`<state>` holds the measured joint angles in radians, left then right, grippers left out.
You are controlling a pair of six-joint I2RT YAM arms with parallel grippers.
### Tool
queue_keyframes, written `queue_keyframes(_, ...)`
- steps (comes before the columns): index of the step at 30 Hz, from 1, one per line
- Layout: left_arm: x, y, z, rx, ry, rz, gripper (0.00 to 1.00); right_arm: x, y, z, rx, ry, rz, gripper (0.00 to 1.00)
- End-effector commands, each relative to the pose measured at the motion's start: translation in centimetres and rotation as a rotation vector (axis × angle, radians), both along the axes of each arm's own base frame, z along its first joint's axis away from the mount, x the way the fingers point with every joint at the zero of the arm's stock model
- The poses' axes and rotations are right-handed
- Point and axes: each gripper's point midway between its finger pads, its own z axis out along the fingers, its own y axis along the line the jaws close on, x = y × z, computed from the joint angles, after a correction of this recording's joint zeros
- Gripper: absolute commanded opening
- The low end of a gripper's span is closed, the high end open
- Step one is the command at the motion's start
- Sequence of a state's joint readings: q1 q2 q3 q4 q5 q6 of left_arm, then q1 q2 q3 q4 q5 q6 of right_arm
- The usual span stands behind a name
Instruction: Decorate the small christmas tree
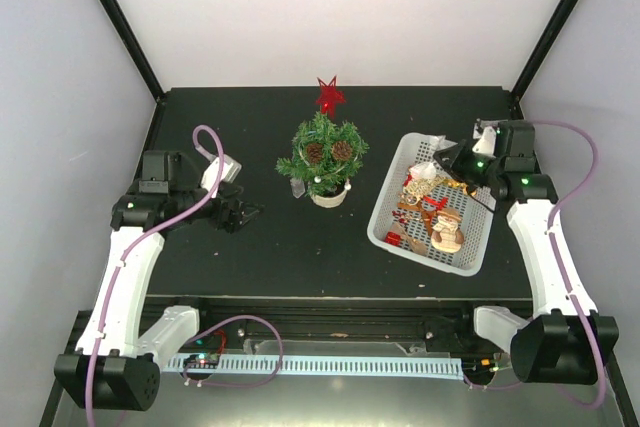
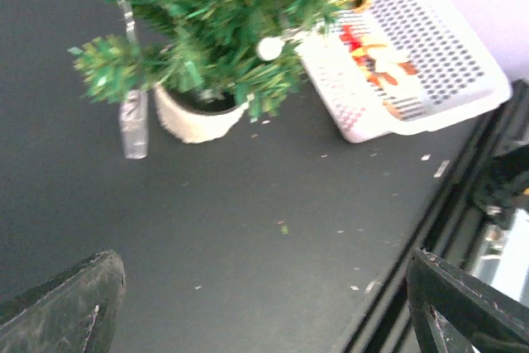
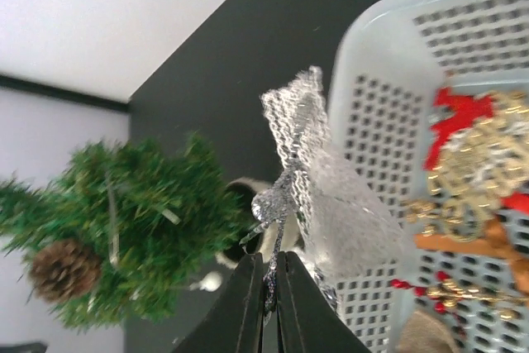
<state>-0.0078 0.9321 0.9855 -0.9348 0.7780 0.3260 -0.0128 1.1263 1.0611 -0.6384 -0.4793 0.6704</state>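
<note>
the right claw [image 3: 266, 269] is clamped on the thin lower end of a silver mesh bow ornament with a clear glittery part [image 3: 310, 163], above the far end of the white perforated plastic basket [image 1: 385, 212]. the grip takes only a narrow piece, so i think the ornament can turn or slip out on the way, or catch on the basket rim. the small bushy green christmas tree in a round cream pot [image 1: 322, 152] stands upright near the middle of the surface, between the two arms and a little apart from the basket. it looks light, so a push from the side while hanging the bow could tip it. it could also knock off the red star on its top [image 1: 329, 95] or the clear icicle ornament on its left branch [image 2: 132, 121]. the left claw [image 1: 243, 213] stands wide apart and holds nothing, high at the left of the tree, so it does not steady the pot now. the matte black surface [image 1: 260, 257] carries some small green flecks near the pot. behind it there is a plain white wall, pale side walls and black frame bars in the corners.
</note>
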Motion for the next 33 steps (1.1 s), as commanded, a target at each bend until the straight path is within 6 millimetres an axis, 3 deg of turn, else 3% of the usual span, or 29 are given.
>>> queue_keyframes(1,-2.8,-2.7,3.7,-0.131,-0.012,-0.192,0.93,-0.9,5.2,3.0,0.253,-0.109,0.257,0.09)
queue_keyframes(6,-5.9,-5.1,6.0,-0.166,-0.025,-0.380,0.93,-3.9,10.0,9.7,0.315,-0.281,0.502,0.09)
queue_keyframes(9,-7.4,-6.1,7.0,-0.190,-0.026,-0.459,0.92,-5.9,11.9,13.2,0.320,-0.368,0.581,0.10)
queue_keyframes(14,-8.8,-6.8,7.9,-0.267,-0.007,-0.531,0.93,-9.2,14.7,17.1,0.377,-0.451,0.691,0.11)
queue_keyframes(19,-8.8,-7.1,8.0,-0.311,0.017,-0.543,0.93,-11.8,18.3,17.6,0.394,-0.454,0.775,0.11)
queue_keyframes(26,-9.2,-7.3,8.0,-0.361,0.039,-0.553,0.95,-13.9,22.6,16.3,0.408,-0.420,0.851,0.11)
queue_keyframes(33,-9.4,-7.2,7.8,-0.364,0.034,-0.544,0.95,-15.3,25.5,15.5,0.430,-0.389,0.901,0.11)
